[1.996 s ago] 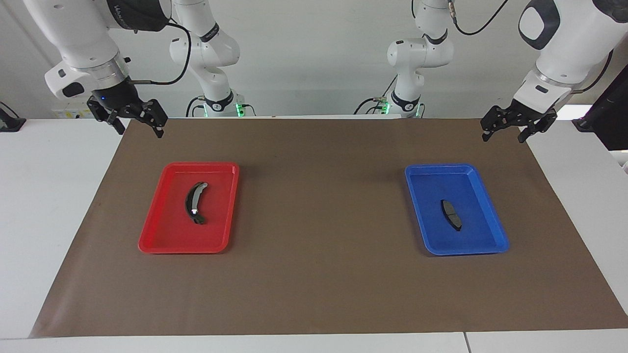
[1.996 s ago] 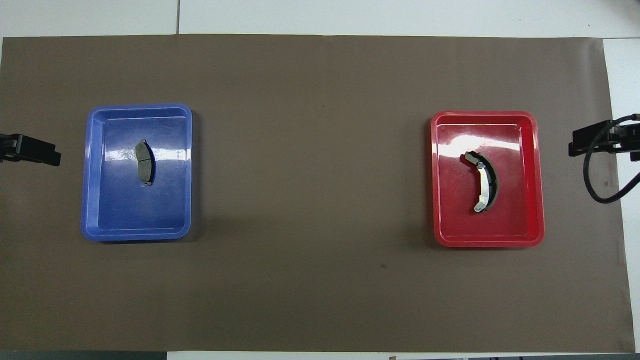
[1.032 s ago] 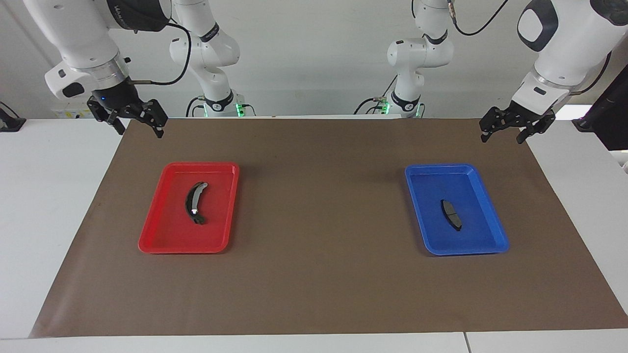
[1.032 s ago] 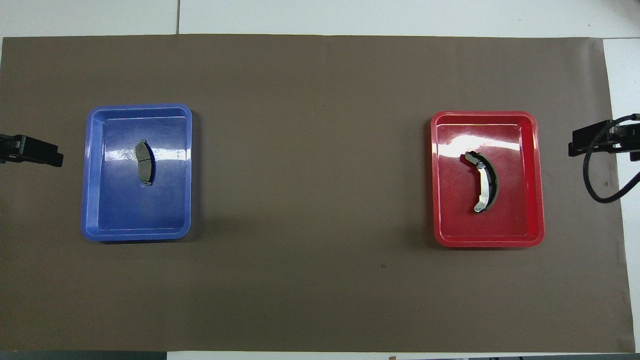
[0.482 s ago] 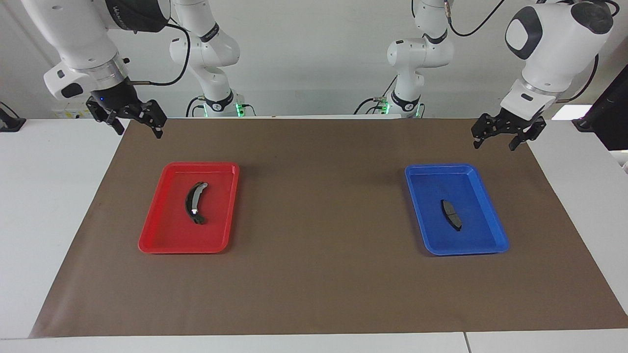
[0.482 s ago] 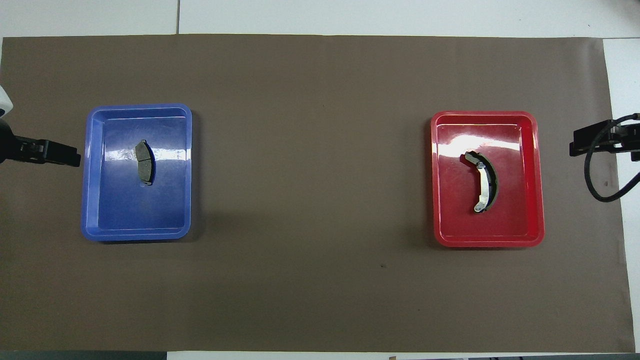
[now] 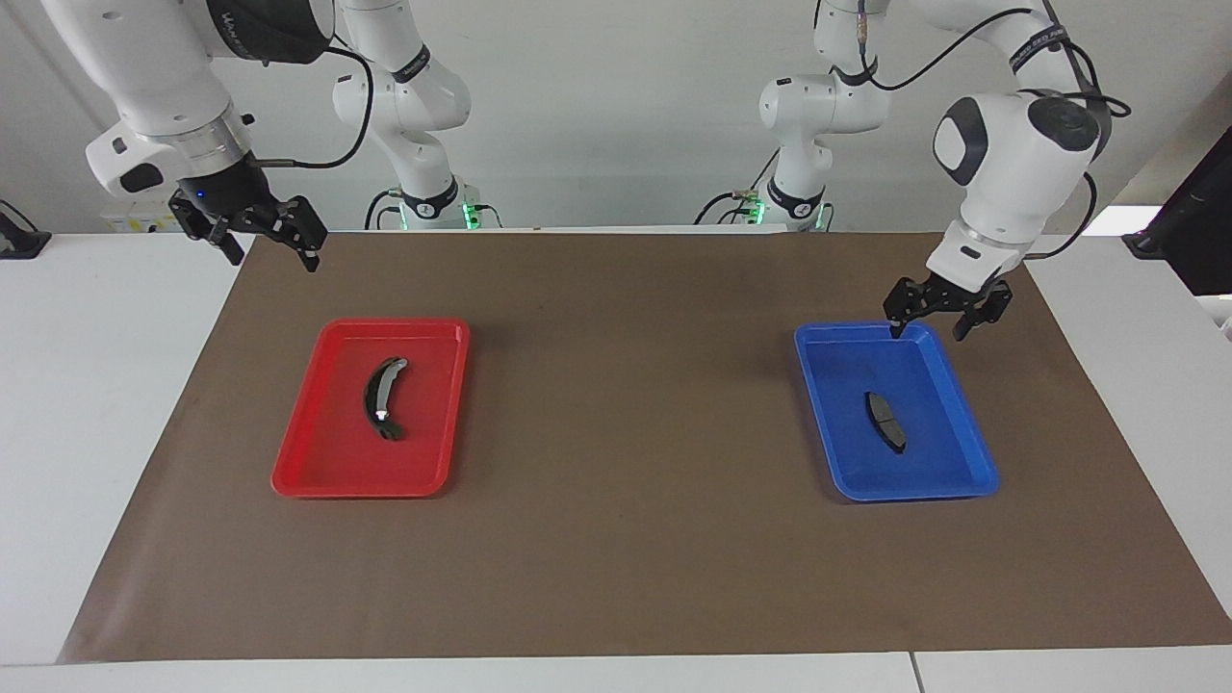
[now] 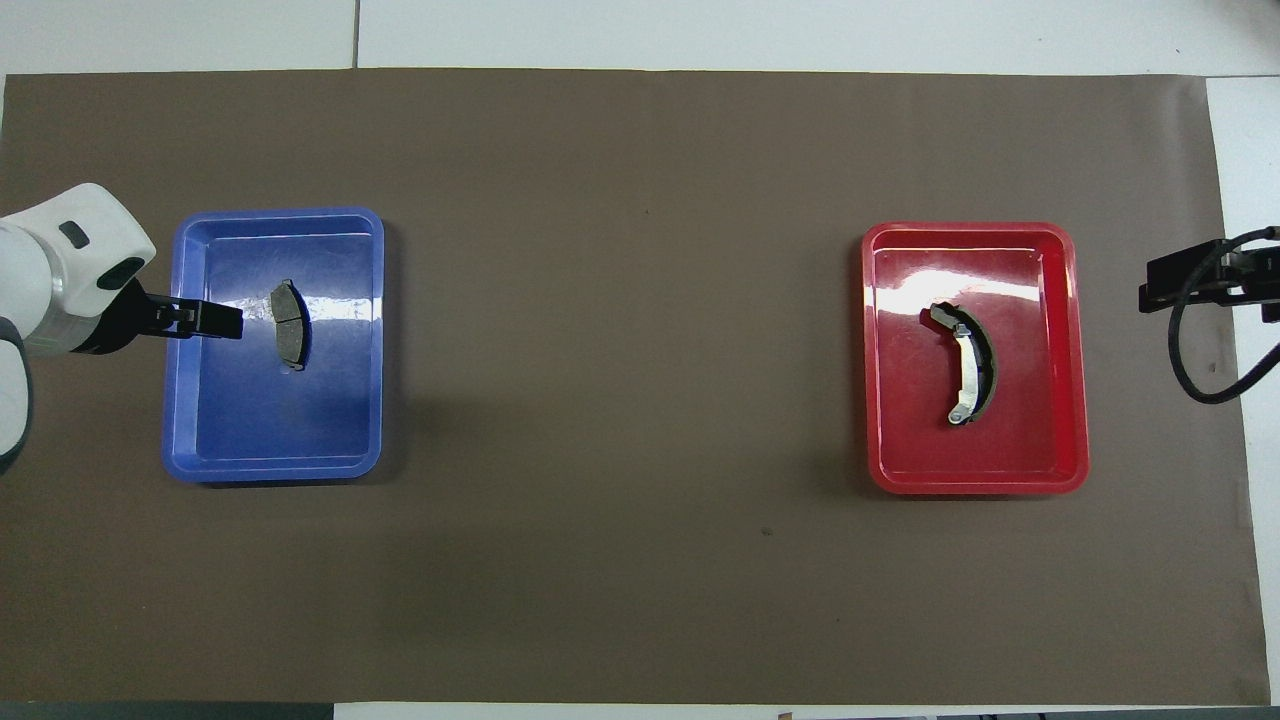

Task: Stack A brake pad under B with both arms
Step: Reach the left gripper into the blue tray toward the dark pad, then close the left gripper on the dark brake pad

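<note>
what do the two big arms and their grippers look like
Both arms are bulky, white and jointed, with dark grey panels and loose black cables. Each ends in a black two-finger gripper: the left gripper below a white wrist, the right gripper below a silver ring.

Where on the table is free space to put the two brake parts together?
The widest bare patch is the brown mat between the red tray and the blue tray. The left claw crowds the blue tray's rim.

Pad (image 7: 885,422) in one tray (image 7: 970,460), crescent piece (image 7: 381,398) in another (image 7: 310,460)

facing: high, toward robots | overhead: steeply down | shared: mat (image 7: 616,577)
</note>
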`<control>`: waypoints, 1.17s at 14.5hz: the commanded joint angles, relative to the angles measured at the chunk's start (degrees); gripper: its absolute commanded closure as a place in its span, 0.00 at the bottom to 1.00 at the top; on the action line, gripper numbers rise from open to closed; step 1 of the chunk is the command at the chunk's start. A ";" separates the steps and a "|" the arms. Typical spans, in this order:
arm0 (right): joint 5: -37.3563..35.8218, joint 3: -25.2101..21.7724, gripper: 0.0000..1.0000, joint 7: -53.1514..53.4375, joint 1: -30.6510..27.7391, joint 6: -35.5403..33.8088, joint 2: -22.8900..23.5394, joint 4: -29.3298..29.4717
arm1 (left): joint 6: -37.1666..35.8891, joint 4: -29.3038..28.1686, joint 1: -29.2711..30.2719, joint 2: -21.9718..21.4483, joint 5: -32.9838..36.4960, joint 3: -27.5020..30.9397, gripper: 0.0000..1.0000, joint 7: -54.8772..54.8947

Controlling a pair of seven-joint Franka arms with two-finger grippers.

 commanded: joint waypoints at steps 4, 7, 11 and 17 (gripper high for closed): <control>0.38 0.36 0.00 -0.79 -0.87 0.05 0.21 0.53 | 12.30 -4.17 -1.02 7.41 0.39 0.40 0.02 -3.90; 0.38 0.36 0.00 -0.79 -0.78 0.05 0.30 0.53 | 20.12 -8.30 -0.67 8.91 0.39 0.40 0.02 -3.91; 0.38 0.36 0.00 -0.53 -0.87 0.05 0.30 0.53 | 24.71 -8.40 0.74 12.25 0.39 0.40 0.02 -3.46; 0.38 0.36 0.00 -0.53 -0.78 0.05 0.21 0.53 | 27.61 -8.13 0.83 15.15 0.39 0.40 0.05 -3.90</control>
